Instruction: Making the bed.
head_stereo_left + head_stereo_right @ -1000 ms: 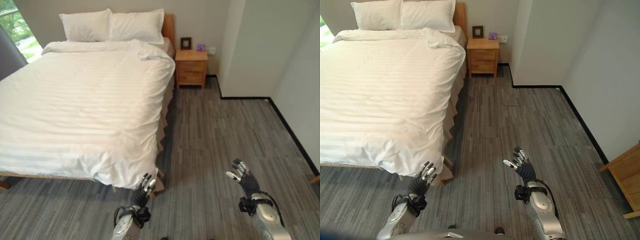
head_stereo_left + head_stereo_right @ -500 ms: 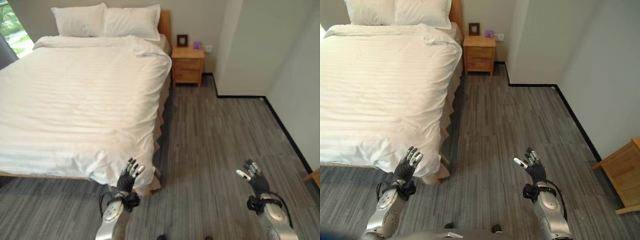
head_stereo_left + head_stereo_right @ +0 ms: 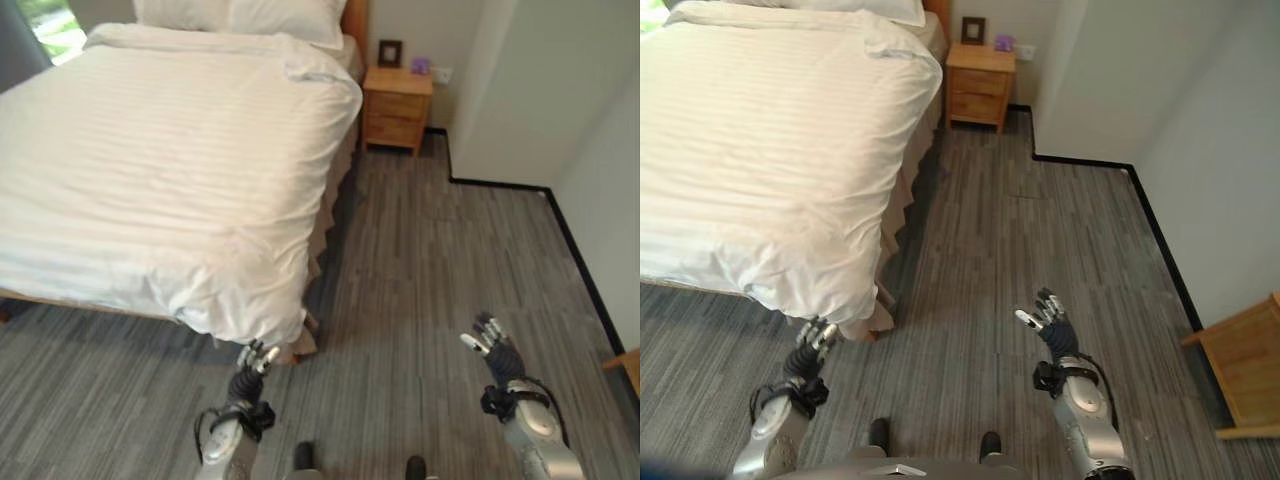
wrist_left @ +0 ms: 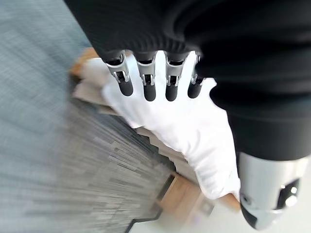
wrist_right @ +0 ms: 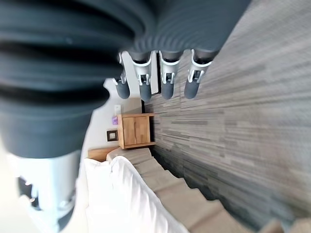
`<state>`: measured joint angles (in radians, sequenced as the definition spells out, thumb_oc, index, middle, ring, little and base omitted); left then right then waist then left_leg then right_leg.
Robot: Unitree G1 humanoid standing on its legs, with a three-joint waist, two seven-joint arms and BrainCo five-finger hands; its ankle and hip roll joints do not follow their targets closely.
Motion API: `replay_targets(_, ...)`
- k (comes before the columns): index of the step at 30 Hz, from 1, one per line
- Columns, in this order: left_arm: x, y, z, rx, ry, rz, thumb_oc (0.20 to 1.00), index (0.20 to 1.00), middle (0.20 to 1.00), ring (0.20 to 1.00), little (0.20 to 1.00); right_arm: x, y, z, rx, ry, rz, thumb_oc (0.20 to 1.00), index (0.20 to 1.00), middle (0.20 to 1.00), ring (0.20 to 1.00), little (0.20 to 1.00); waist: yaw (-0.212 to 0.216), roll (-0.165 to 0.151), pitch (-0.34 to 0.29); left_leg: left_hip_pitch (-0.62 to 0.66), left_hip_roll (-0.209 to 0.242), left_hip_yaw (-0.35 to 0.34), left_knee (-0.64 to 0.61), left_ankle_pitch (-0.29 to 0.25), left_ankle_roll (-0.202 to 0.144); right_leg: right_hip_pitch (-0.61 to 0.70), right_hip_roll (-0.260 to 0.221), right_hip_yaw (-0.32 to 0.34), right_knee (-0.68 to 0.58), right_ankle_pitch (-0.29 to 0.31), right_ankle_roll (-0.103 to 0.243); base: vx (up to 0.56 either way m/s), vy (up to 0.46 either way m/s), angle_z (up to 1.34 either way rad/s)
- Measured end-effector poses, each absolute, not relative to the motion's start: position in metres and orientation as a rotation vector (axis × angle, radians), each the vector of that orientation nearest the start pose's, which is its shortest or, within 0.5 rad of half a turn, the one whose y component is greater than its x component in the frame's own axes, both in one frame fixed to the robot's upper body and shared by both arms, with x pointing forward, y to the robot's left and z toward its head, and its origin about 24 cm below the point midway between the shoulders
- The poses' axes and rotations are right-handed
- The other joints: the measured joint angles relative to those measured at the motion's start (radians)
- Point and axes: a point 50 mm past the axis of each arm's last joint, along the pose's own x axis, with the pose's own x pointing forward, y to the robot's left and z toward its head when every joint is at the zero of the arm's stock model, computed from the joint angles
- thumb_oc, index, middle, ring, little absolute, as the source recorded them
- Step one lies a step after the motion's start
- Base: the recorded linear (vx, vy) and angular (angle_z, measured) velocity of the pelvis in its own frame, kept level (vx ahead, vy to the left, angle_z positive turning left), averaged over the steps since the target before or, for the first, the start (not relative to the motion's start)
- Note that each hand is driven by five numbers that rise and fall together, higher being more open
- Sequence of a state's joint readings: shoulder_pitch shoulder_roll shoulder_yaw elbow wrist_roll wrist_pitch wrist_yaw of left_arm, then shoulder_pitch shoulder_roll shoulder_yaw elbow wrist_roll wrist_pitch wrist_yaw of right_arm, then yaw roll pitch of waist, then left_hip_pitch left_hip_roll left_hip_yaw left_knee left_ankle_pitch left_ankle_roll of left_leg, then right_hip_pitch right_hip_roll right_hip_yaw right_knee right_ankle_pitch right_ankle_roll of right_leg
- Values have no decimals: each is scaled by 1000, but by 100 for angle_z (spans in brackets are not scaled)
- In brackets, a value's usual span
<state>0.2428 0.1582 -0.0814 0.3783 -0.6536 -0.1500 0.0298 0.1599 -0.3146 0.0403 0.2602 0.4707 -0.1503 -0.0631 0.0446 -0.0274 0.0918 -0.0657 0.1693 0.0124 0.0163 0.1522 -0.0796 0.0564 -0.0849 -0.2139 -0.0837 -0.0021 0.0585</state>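
Duvet: white striped cotton duvet lies spread over the wooden-framed bed, its near corner drooping off the foot end with some crumpling along that edge.
Pillows: two white pillows sit at the head, close to the wooden two-drawer nightstand.
Left hand: left hand is raised just below the hanging corner, palm toward the bed; its fingers are straight and side by side, holding nothing, apparently a little short of the cloth.
Right hand: right hand hovers over the grey wood-plank floor, well apart from the bed, wrist lifted; fingers extended and loosely spread, empty.
Step in hand: likely reaching for the drooping corner so it can be taken up and smoothed.
Doing it well: close the fingers on the corner itself, not on the beige bed skirt behind it; take a full fold of cloth so it does not slip; then draw outward and down along the foot edge to flatten the wrinkles rather than lifting, which would bunch the top.
Second hand: would probably need to come nearer the side edge to hold tension evenly.
Risk: a one-sided tug could skew the duvet off its square lie.
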Motion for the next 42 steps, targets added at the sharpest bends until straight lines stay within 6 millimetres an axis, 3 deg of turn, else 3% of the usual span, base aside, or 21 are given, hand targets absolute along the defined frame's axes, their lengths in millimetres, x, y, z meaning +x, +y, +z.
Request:
replay_targets(2,161,185,-79,-456,479,202,1000,1000,1000,1000,1000,196,-243,-35,202,284,-270,1000,1000,1000,1000,1000,2,-20,-4,-17,-55,-28,43,4,-13,18,-29,-7,-21,2,-4,64,-69,11)
replay_targets(5,169,182,-72,-454,440,164,1000,1000,1000,1000,1000,187,-249,-36,233,291,-315,1000,1000,1000,1000,1000,-13,28,-23,16,-150,13,-24,-27,5,15,-28,-5,-17,5,9,60,13,0)
replay_targets(6,174,184,-65,-455,407,161,1000,1000,1000,1000,1000,184,-245,-38,252,296,-316,1000,1000,1000,1000,1000,-16,42,-27,41,-136,6,-63,-51,42,13,-9,-1,-16,1,13,50,77,-14)
replay_targets(8,181,184,-61,-454,381,153,1000,1000,1000,1000,1000,186,-236,-39,299,289,-306,1000,1000,1000,1000,1000,-16,53,-33,70,-127,-1,-104,-73,44,15,-1,11,-16,-1,18,80,127,-22)
replay_targets(12,194,196,-50,-359,344,123,1000,1000,1000,1000,1000,200,-210,-25,341,216,-214,1000,1000,1000,1000,1000,-32,13,-30,89,-149,40,-109,-103,62,8,-26,59,-15,10,31,61,124,-33)
replay_targets(26,186,211,-52,-247,361,160,1000,1000,1000,1000,1000,205,-201,-21,255,208,-123,1000,1000,1000,1000,1000,-17,-7,-12,90,-173,88,-114,-127,86,-33,-59,101,29,4,68,47,88,-11)
replay_targets(27,194,212,-47,-199,340,153,1000,1000,1000,1000,1000,211,-209,-15,183,188,-112,1000,1000,1000,1000,1000,-17,41,34,90,-165,82,-113,-137,114,-164,-59,118,302,-12,87,169,211,0)
replay_targets(28,208,220,-30,-155,263,149,1000,1000,1000,1000,1000,209,-214,-14,135,189,-114,1000,1000,1000,1000,1000,-27,30,69,85,-205,79,-89,-155,144,-375,-123,146,703,9,118,663,140,-1)
replay_targets(29,216,222,-22,-144,227,159,1000,1000,1000,1000,1000,204,-212,-17,143,197,-121,1000,1000,1000,1000,1000,-43,3,88,41,-258,83,73,-239,179,-496,-178,217,875,67,137,1025,-8,-1)
replay_targets(30,224,225,-12,-146,180,180,1000,1000,1000,1000,1000,204,-207,-16,161,189,-118,1000,1000,1000,1000,1000,-68,19,121,-17,-258,81,176,-323,197,-600,-150,219,946,50,181,1150,-156,-5)
replay_targets(31,232,228,1,-114,135,158,1000,1000,1000,1000,1000,203,-200,-19,217,191,-143,1000,1000,1000,1000,1000,-93,14,115,-44,-258,79,150,-323,183,-649,-122,180,832,1,167,1041,-261,10)
replay_targets(32,241,226,13,-116,80,143,1000,1000,1000,1000,1000,203,-194,-23,255,206,-158,1000,1000,1000,1000,1000,-127,29,114,-40,-244,48,87,-311,138,-600,-66,152,509,-43,155,861,-255,64)
replay_targets(33,256,224,24,-116,29,125,1000,1000,1000,1000,1000,198,-191,-26,275,218,-163,1000,1000,1000,1000,1000,-169,7,115,-32,-256,34,88,-335,100,-532,-45,168,226,-54,172,596,-197,123)
replay_targets(34,268,222,30,-122,1,119,1000,1000,1000,1000,1000,194,-189,-27,278,221,-158,1000,1000,1000,1000,1000,-207,-25,115,-83,-249,44,314,-378,90,-493,-48,234,135,-63,231,401,-162,113)
replay_targets(35,273,215,30,-130,5,104,1000,1000,1000,1000,1000,189,-192,-29,258,242,-142,1000,1000,1000,1000,1000,-191,-26,110,-46,-244,-6,336,-476,156,-470,-21,202,128,-28,177,536,-230,40)
replay_targets(36,268,215,23,-132,28,107,1000,1000,1000,1000,1000,187,-189,-34,256,275,-124,1000,1000,1000,1000,1000,-170,-60,91,-17,-246,26,328,-501,139,-453,-20,171,134,16,116,526,-232,-14)
replay_targets(37,257,212,11,-143,74,107,1000,1000,1000,1000,1000,186,-191,-35,247,279,-122,1000,1000,1000,1000,1000,-178,-48,79,9,-228,9,318,-520,131,-430,2,136,210,35,60,797,-455,-14)
replay_targets(38,250,206,3,-157,103,99,1000,1000,1000,1000,1000,186,-190,-36,241,289,-114,1000,1000,1000,1000,1000,-174,-26,81,46,-187,33,276,-514,111,-414,31,94,280,22,10,667,-484,29)
replay_targets(39,221,198,-22,-170,208,77,1000,1000,1000,1000,1000,177,-195,-44,242,328,-125,1000,1000,1000,1000,1000,-155,-52,41,-8,-194,36,501,-426,-27,-292,32,11,322,-34,-51,888,-630,72)
replay_targets(40,222,192,-23,-199,216,61,1000,1000,1000,1000,1000,180,-203,-41,237,316,-134,1000,1000,1000,1000,1000,-155,-38,48,-154,-175,38,822,-334,-47,-222,55,-9,320,-79,-120,658,-443,62)
replay_targets(42,218,187,-26,-258,229,68,1000,1000,1000,1000,1000,193,-210,-33,233,278,-141,1000,1000,1000,1000,1000,-69,-26,59,-323,-83,97,1127,61,-14,-130,91,31,285,-109,-154,623,-275,-15)
